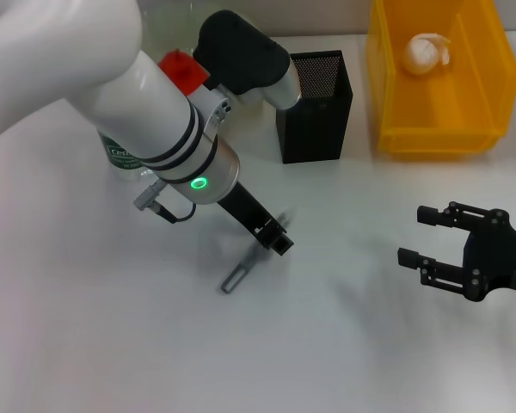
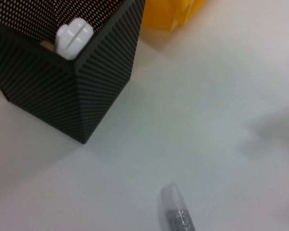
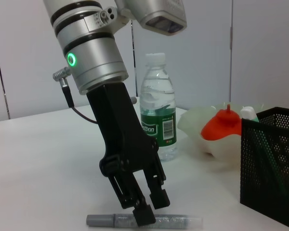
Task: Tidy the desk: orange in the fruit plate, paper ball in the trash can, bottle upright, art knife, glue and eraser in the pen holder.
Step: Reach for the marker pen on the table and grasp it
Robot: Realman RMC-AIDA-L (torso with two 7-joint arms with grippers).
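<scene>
The grey art knife (image 1: 241, 274) lies flat on the white table; it also shows in the right wrist view (image 3: 144, 221) and in the left wrist view (image 2: 176, 214). My left gripper (image 1: 275, 241) is down at one end of the knife, its fingers either side of it (image 3: 153, 209), well apart. The black mesh pen holder (image 1: 316, 107) holds a white-capped glue stick (image 2: 74, 37). The paper ball (image 1: 426, 53) lies in the yellow bin (image 1: 439, 138). The bottle (image 3: 156, 110) stands upright. The orange (image 3: 221, 126) sits in a pale plate. My right gripper (image 1: 413, 237) is open and empty at the right. The eraser is not visible.
My left arm (image 1: 155, 129) hides most of the bottle and the plate in the head view. The pen holder stands just behind the left gripper, and the yellow bin is to its right.
</scene>
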